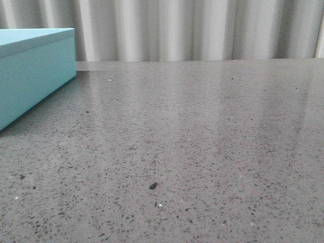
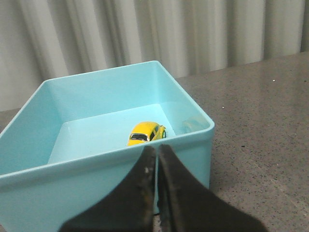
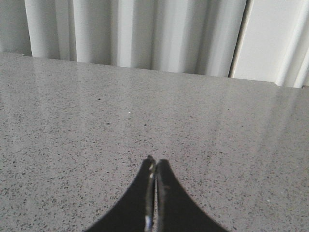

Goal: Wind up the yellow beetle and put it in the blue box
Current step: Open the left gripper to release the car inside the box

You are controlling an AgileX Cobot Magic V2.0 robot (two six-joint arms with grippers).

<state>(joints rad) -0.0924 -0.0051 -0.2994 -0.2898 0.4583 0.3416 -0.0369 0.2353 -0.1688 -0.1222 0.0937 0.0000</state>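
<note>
The yellow beetle (image 2: pixel 147 132) rests on the floor inside the blue box (image 2: pixel 96 166), close to the near wall. In the left wrist view my left gripper (image 2: pixel 157 147) is shut and holds nothing, its tips just outside and above the box's near rim. The front view shows only a corner of the blue box (image 1: pixel 30 76) at the far left, and neither gripper. In the right wrist view my right gripper (image 3: pixel 156 162) is shut and empty, hovering over bare grey table.
The speckled grey table (image 1: pixel 202 142) runs to a pleated white curtain (image 1: pixel 202 28) at the back. A small dark crumb (image 1: pixel 153 186) lies near the table's front middle.
</note>
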